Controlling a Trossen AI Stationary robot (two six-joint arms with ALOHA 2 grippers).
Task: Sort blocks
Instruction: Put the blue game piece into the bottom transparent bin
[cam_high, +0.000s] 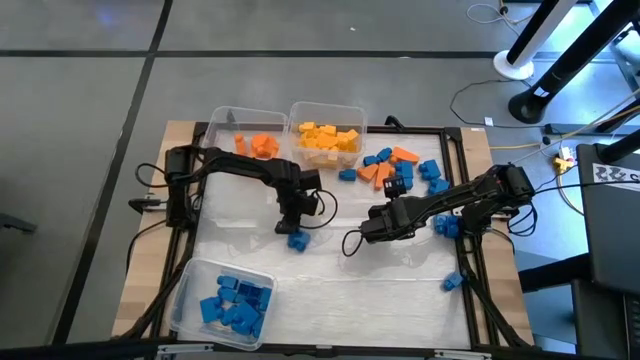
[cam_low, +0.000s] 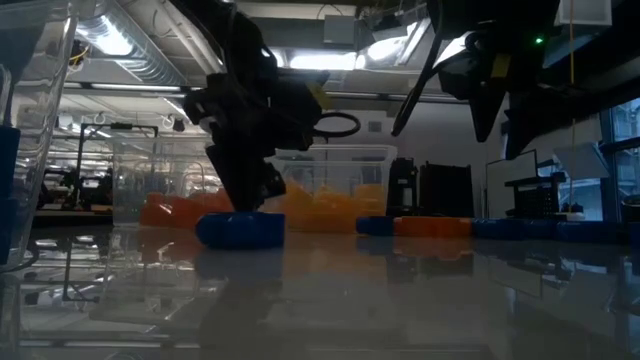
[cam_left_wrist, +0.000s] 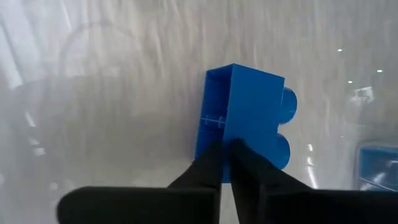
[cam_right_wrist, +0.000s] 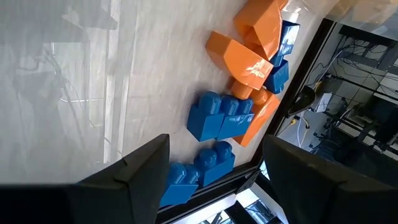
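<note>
A blue block (cam_high: 297, 240) lies on its side on the table's middle, its hollow underside (cam_left_wrist: 214, 118) and studs (cam_left_wrist: 285, 102) showing in the left wrist view. My left gripper (cam_high: 292, 226) is down on it, shut on it. My right gripper (cam_high: 366, 233) hangs open above the table to the block's right, with nothing between its fingers. Loose blue and orange blocks (cam_high: 398, 170) lie in a heap at the far right, also seen past the right fingers (cam_right_wrist: 227, 115). My left gripper pinches one side wall of the blue block at its edge (cam_left_wrist: 227, 134), one finger (cam_left_wrist: 208, 165) in the hollow underside and the other (cam_left_wrist: 249, 165) on the outer face. The fingers slant steeply down from above. The block rests on the table (cam_low: 240, 230).
Three clear bins stand on the table: one with orange blocks (cam_high: 248, 140) and one with yellow blocks (cam_high: 327, 138) at the far edge, one with blue blocks (cam_high: 228, 300) near left. Stray blue blocks (cam_high: 453, 283) lie by the right edge. The table's near middle is bare.
</note>
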